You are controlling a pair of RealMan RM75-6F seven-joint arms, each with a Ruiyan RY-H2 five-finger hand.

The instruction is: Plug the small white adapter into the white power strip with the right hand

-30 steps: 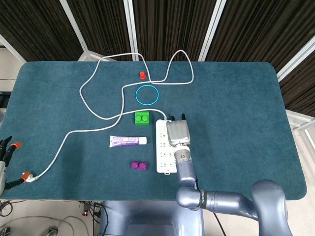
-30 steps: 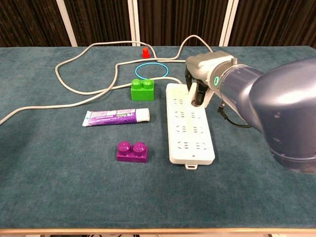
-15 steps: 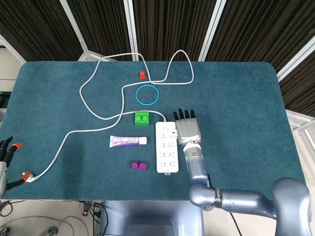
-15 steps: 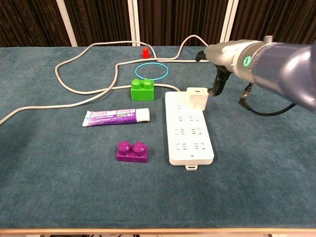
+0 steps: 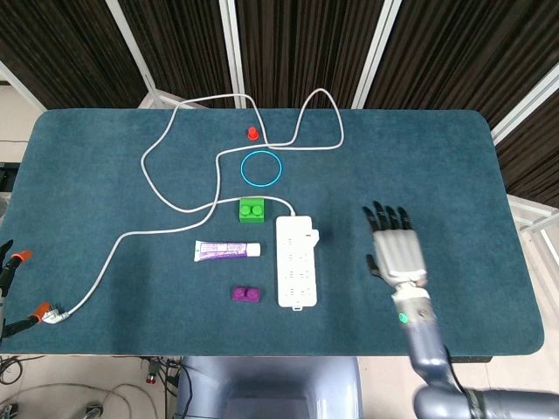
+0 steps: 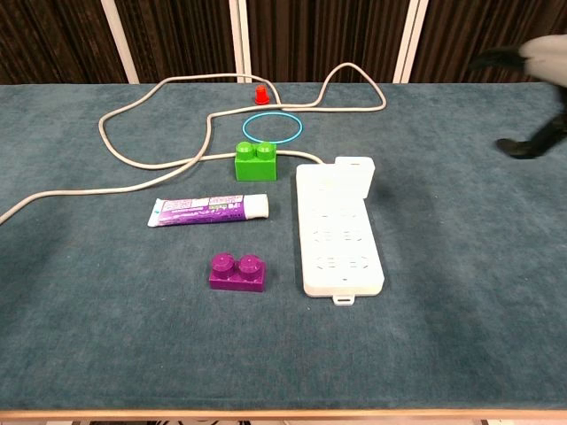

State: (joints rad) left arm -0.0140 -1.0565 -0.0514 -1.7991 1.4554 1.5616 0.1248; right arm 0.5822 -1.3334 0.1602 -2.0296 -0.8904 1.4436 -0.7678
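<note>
The white power strip (image 5: pixel 295 262) (image 6: pixel 341 235) lies lengthwise in the middle of the table. The small white adapter (image 5: pixel 313 236) (image 6: pixel 353 174) stands on the strip's far right corner, seated in the far socket, with nothing touching it. My right hand (image 5: pixel 397 251) hovers well to the right of the strip, fingers spread and holding nothing. In the chest view my right hand (image 6: pixel 536 97) is only a blur at the top right edge. My left hand (image 5: pixel 7 271) barely shows at the far left edge, beside the cable's end.
A green brick (image 5: pixel 251 209) (image 6: pixel 256 161) sits just beyond the strip's far left corner. A toothpaste tube (image 5: pixel 227 250) and a purple brick (image 5: pixel 246 294) lie left of the strip. A blue ring (image 5: pixel 261 168), a small red piece (image 5: pixel 252 133) and the looping white cable (image 5: pixel 157 188) lie further back.
My right hand has let go of the adapter, opened and moved away to the right. The adapter stays standing in the strip's far socket.
</note>
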